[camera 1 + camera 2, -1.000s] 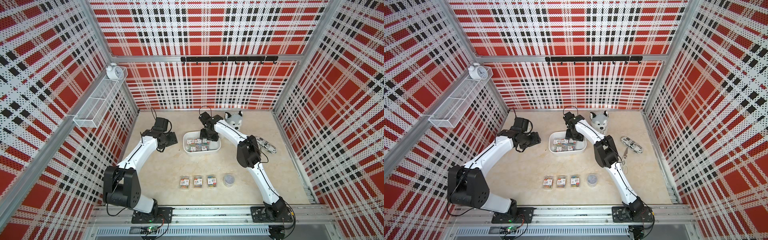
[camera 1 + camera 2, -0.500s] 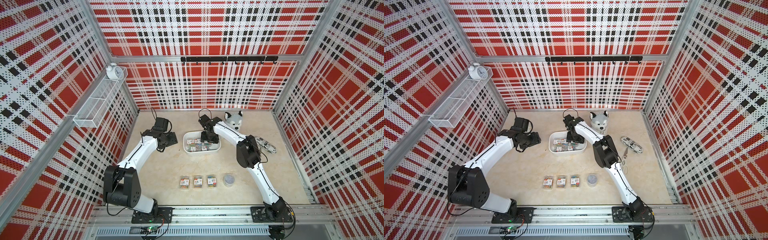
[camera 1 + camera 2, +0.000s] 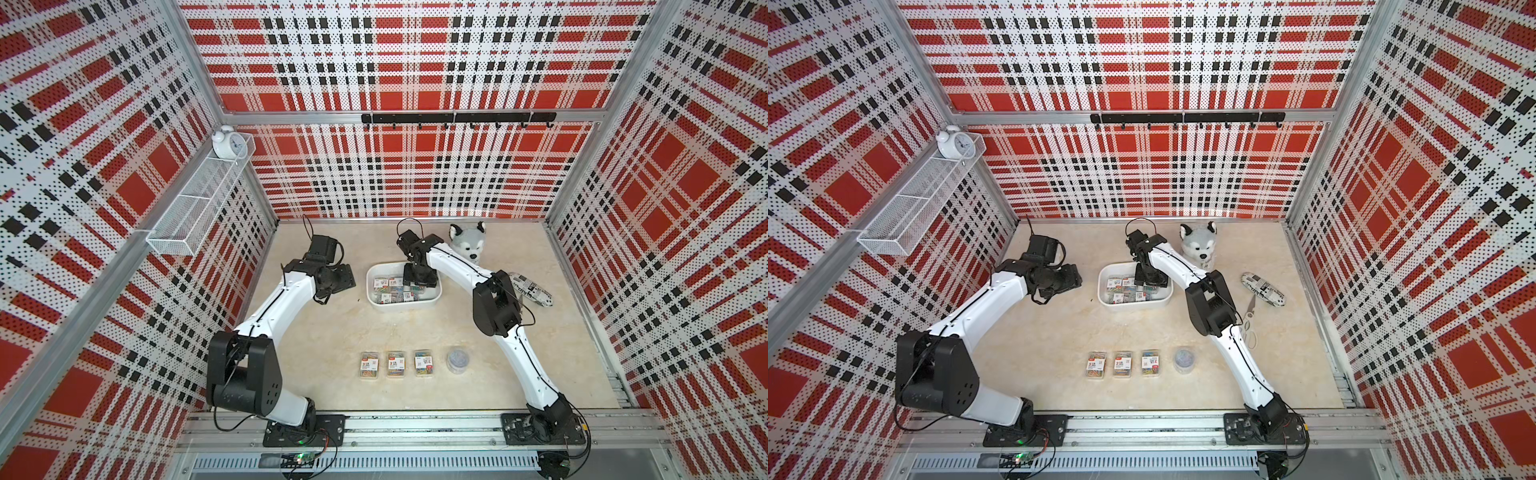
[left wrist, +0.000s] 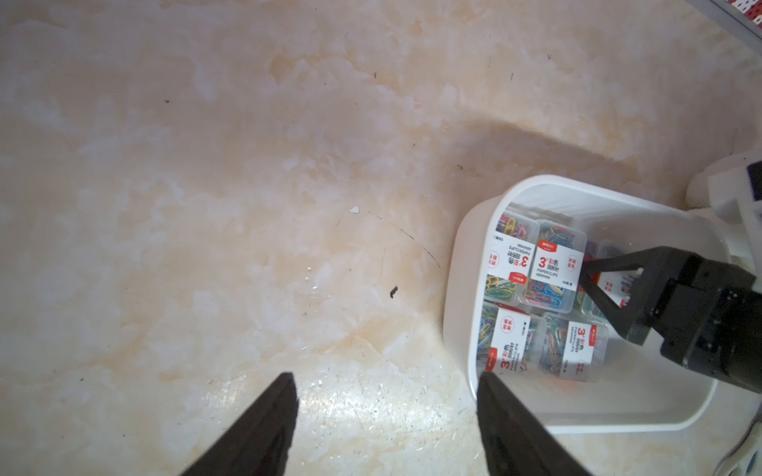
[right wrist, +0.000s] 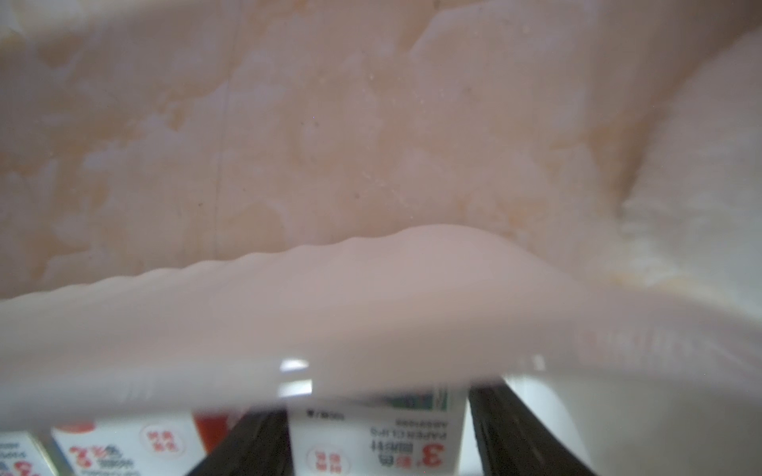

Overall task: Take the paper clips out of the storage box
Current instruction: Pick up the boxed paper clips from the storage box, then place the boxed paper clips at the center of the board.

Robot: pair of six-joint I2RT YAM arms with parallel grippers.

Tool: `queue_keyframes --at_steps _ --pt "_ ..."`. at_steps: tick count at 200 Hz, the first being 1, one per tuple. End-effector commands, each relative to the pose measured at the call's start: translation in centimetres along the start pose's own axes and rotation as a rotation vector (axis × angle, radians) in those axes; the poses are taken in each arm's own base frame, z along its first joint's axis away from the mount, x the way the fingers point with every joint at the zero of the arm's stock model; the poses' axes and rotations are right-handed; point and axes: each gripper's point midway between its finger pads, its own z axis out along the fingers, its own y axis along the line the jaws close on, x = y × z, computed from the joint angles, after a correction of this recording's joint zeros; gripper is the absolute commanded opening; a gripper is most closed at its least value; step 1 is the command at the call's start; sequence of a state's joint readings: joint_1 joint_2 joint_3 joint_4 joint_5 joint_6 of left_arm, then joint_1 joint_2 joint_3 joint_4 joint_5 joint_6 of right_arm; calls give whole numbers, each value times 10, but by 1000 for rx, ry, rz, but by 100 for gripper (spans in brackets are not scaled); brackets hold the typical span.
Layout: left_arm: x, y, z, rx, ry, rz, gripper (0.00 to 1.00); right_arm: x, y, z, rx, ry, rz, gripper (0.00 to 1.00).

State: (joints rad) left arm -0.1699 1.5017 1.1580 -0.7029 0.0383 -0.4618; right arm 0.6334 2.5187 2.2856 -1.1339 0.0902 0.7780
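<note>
The right gripper (image 5: 377, 408) is sitting down inside the white storage box (image 3: 403, 306), pinching one paper clip case (image 5: 371, 445) between its fingers among the other cases (image 4: 511, 263), while three cases (image 3: 395, 364) and the round tub (image 3: 456, 360) are lying out on the table (image 3: 332, 332) and the left gripper (image 4: 385, 412) is hovering wide open just beside the box.

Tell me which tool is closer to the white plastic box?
Right. The right tool is inside the white plastic storage box, pinching a clear plastic paper clip case; the left tool hangs beside it, outside.
</note>
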Motion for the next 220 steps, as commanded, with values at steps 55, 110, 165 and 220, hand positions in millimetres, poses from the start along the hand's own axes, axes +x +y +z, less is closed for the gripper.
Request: queue_keyframes --at_steps 55,110,165,220 --pt "-4 -2 -6 15 -29 15 71 -9 5 -35 -20 -49 -12 54" --pt "-2 -3 -8 20 -29 15 72 -17 10 -69 -58 -92 -12 53" --pt "-1 -4 -8 24 -28 18 72 -19 6 -120 -93 -131 3 54" --pt "3 -9 -6 32 -18 30 72 -2 4 -174 -134 -144 8 55"
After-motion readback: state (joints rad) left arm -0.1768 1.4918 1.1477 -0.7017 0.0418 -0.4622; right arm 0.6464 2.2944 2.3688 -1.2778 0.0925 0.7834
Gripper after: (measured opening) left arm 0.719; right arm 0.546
